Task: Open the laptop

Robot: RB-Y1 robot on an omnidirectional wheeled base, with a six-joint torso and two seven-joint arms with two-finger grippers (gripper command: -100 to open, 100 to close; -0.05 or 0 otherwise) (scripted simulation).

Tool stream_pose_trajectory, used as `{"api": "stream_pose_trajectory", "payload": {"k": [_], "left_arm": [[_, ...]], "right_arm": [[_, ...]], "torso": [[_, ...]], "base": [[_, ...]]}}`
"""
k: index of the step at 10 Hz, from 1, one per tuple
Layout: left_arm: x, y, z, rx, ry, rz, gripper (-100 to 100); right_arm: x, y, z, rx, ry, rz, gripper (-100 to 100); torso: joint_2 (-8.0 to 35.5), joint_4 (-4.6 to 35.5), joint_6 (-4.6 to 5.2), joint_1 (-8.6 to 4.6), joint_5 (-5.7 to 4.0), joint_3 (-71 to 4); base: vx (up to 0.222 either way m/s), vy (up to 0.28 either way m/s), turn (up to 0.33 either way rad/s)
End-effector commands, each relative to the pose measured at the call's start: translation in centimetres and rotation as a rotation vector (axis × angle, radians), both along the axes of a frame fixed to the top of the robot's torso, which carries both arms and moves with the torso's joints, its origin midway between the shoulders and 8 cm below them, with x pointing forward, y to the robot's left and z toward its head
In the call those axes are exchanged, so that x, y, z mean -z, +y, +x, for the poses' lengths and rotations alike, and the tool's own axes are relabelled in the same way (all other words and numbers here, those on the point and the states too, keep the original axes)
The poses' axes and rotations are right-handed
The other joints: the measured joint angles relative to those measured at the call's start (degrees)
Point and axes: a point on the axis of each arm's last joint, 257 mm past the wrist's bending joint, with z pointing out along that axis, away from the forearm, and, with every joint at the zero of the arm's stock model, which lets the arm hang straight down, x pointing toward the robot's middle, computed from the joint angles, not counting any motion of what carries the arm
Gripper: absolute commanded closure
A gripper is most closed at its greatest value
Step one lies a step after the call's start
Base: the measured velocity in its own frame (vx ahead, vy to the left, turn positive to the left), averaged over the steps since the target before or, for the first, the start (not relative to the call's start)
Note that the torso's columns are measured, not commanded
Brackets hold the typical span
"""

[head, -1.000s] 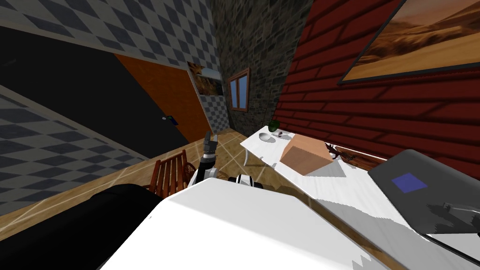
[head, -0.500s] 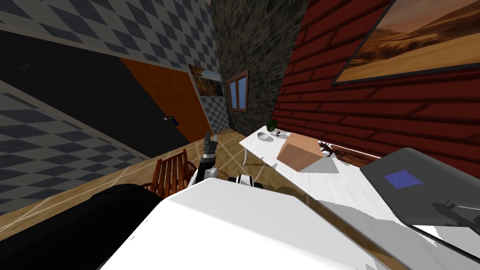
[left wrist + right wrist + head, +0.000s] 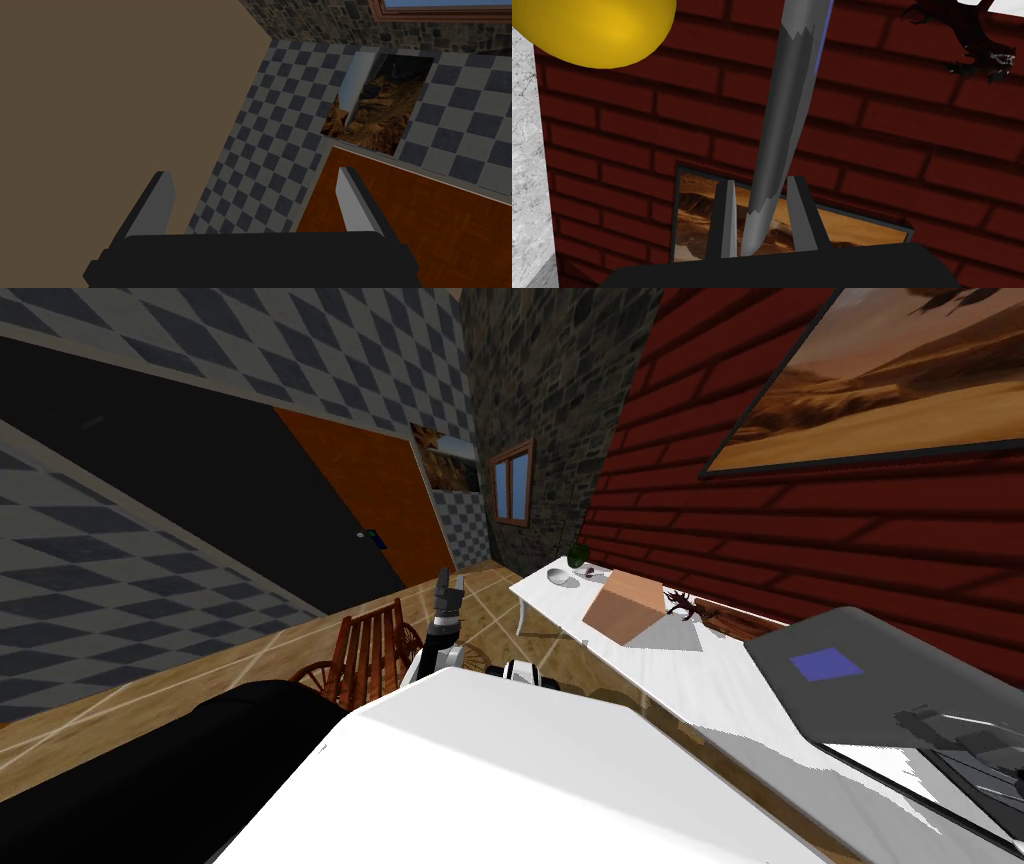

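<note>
1. Your right gripper [image 3: 761, 181] is clamped on the laptop [image 3: 784, 115]. Its two fingers [image 3: 728, 220] stand close together and press either side of the thin grey lid, which runs edge-on straight out from between them.
2. In the head view the laptop [image 3: 860, 688] lies on the white table [image 3: 700, 688] at your far right. Its grey lid carries a blue square and looks tilted up, with a pale strip showing under the near edge.
3. Past the right fingertips stands a red brick wall [image 3: 887, 140] with a framed landscape picture [image 3: 697, 225] on it.
4. To one side of the lid, well beyond the gripper, a yellow round thing [image 3: 597, 25] is cut off by the picture's edge. A white marbled surface [image 3: 527, 175] lies on that same side.
5. On the lid's other side, also far from the fingers, is a dark clawed creature figure [image 3: 972, 35].
6. Farther along the table from the held laptop sits a tan box [image 3: 625, 606], with the creature figure just beside it. A bowl [image 3: 558, 578] and a dark green thing [image 3: 577, 556] sit at the table's far end. All of them are well apart from the laptop.
7. Your left gripper [image 3: 450, 578] is raised in front of your chest over the wooden floor [image 3: 520, 638], with its fingers [image 3: 160, 200] spread wide and holding nothing. A rocking chair [image 3: 370, 653] stands near it, on the side away from the table.
</note>
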Motion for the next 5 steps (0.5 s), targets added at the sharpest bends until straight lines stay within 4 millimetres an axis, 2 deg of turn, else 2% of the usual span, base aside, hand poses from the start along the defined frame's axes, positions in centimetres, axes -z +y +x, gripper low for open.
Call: {"api": "stream_pose_trajectory", "payload": {"k": [1, 3, 4, 5], "left_arm": [[0.0, 0.0, 0.0, 0.000, 0.000, 0.000, 0], [0.0, 0.0, 0.0, 0.000, 0.000, 0.000, 0], [0.0, 0.0, 0.0, 0.000, 0.000, 0.000, 0], [0.0, 0.0, 0.0, 0.000, 0.000, 0.000, 0]], "right_arm": [[2.2, 0.3, -0.1, 0.021, -0.052, 0.095, 100], [3.3, 0.4, 0.2, 0.030, -0.098, 0.157, 100], [1.5, 0.2, 0.6, 0.015, -0.096, 0.120, 100], [3.0, -0.1, 0.8, 0.044, -0.160, 0.180, 100]], "torso": [[-0.1, -0.1, -0.07, -0.14, -0.09, -0.1], [-0.1, -0.1, -0.10, -0.15, -0.27, 0.0], [-0.1, -0.1, -0.13, -0.14, -0.33, 0.0], [-0.2, -0.1, -0.14, 0.07, -0.15, -0.1]], "base": [[-0.082, -0.084, 0.038], [-0.090, -0.072, 0.029], [-0.044, -0.025, -0.005], [-0.124, -0.055, 0.126]]}}
